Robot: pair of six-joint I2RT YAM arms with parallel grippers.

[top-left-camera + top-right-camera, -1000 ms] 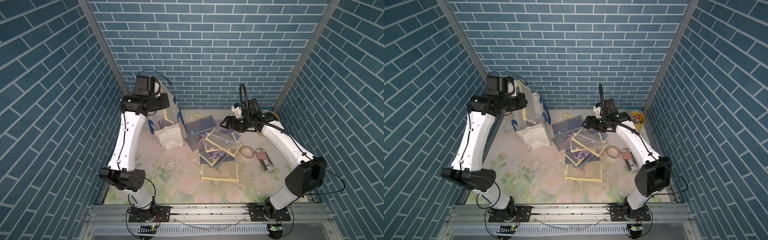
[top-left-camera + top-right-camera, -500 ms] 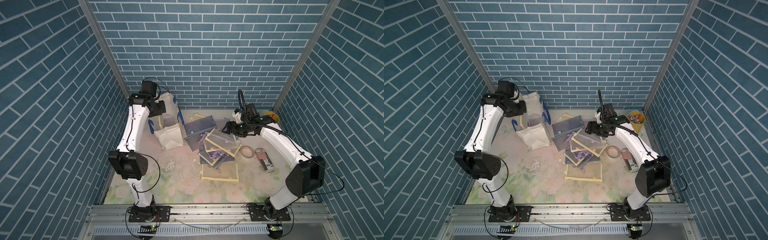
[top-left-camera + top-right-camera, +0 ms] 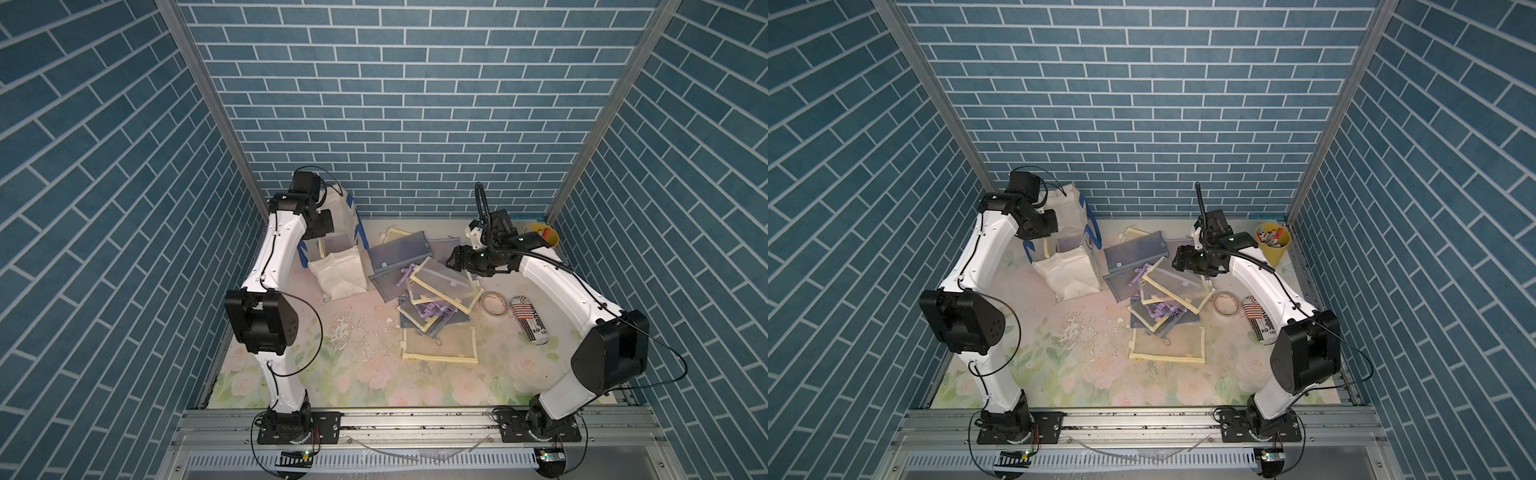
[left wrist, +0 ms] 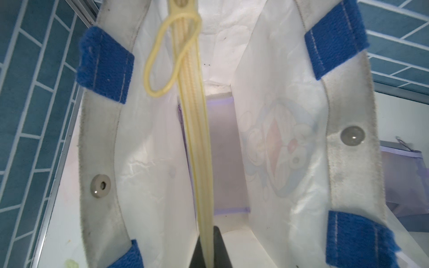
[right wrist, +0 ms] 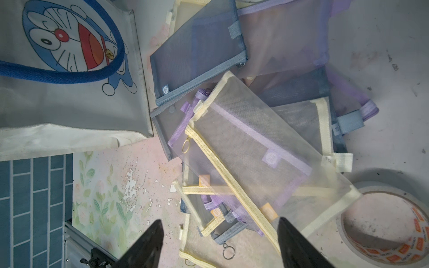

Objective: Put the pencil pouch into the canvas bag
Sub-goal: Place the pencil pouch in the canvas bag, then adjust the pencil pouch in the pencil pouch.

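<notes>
Pencil pouch [image 4: 199,162]: mesh, yellow zip edge, seen edge-on in the left wrist view, yellow pull loop [image 4: 169,53] hanging off its far end. It sits in the open mouth of the canvas bag [image 4: 348,162], between the two rims and touching neither. In both top views its grey mesh panel [image 3: 332,249] [image 3: 1069,245] shows inside the bag opening; depth cannot be told.

Left gripper [image 4: 210,246]: fingers pressed together on the pouch's zip edge, pinching it, directly over the bag mouth.

Canvas bag [image 3: 338,278] [image 3: 1071,278]: upright at the back left of the table [image 3: 374,374], close to the rear wall, blue handles [image 4: 336,37] fallen outward. A cartoon print faces the right arm [image 5: 69,46]. Inside, at the bottom, lies a lilac-edged pouch [image 4: 222,150].

Pile of mesh pouches [image 3: 419,282] [image 5: 243,139]: just beside the bag on its right, grey, lilac and yellow-edged ones overlapping at odd angles. A single yellow-edged pouch [image 3: 438,343] lies flat nearer the front, touching the pile's edge.

Right gripper [image 5: 219,222] [image 3: 455,264]: fingers spread wide, holding nothing, above the pile's right side.

Tape roll [image 3: 493,304] [image 5: 383,227]: flat, touching the pile's right corner. Striped can [image 3: 530,320]: on its side, just right of the tape. Yellow bucket [image 3: 1273,245]: back right corner, pens inside.
</notes>
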